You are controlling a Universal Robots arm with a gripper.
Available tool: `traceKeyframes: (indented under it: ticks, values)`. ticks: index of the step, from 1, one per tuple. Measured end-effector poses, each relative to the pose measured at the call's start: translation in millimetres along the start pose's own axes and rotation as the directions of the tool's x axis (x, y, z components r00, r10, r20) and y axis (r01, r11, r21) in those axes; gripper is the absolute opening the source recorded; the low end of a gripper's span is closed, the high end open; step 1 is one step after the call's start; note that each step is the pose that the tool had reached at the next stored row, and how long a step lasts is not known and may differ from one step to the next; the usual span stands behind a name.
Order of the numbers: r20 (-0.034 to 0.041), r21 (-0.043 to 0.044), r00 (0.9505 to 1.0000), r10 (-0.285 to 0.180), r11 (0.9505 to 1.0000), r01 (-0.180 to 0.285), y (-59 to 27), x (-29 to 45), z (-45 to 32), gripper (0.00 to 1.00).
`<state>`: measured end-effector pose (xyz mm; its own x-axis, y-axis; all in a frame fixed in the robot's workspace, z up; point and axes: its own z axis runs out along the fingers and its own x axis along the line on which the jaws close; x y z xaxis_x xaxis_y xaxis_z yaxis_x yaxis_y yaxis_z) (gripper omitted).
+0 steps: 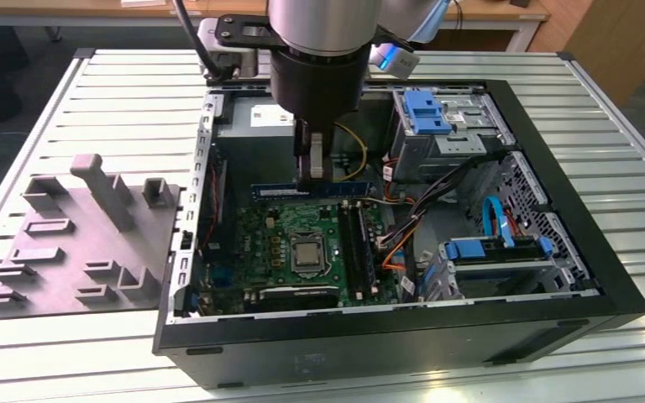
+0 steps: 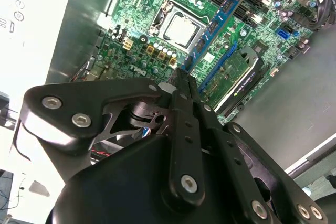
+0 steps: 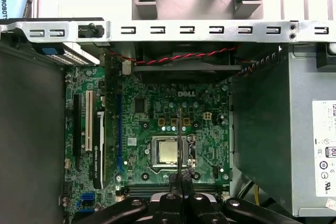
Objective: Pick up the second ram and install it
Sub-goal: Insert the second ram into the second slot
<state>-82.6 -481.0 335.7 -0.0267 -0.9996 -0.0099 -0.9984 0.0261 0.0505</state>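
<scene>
Middle of the second ram (image 1: 343,187) seemingly behind the jaws, contact itself unseen.

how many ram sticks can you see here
1: the second ram, held by the gripper above the motherboard; another may sit hidden in its slots.

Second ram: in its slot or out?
Out. The gripper, jaws shut, holds the second ram above the motherboard, crosswise to its black slots.

bench (image 1: 110,92): pale slatted metal top. Two items directly on it: open black PC case (image 1: 390,340) lying on its side, mid to exterior view's right; grey moulded fixture plate (image 1: 76,243) just beside it, exterior view's left.
</scene>
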Motion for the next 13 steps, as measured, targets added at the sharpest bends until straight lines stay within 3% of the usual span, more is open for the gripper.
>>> traceKeyframes:
  ticks: [11,13]
  values:
    - [0.0000,0.0000,1.0000,0.001,1.0000,-0.001,-0.2,0.0,0.1,0.12]
    - [0.0009,0.0002,0.9998,0.018,0.9998,-0.018,-0.2,0.0,0.8,0.12]
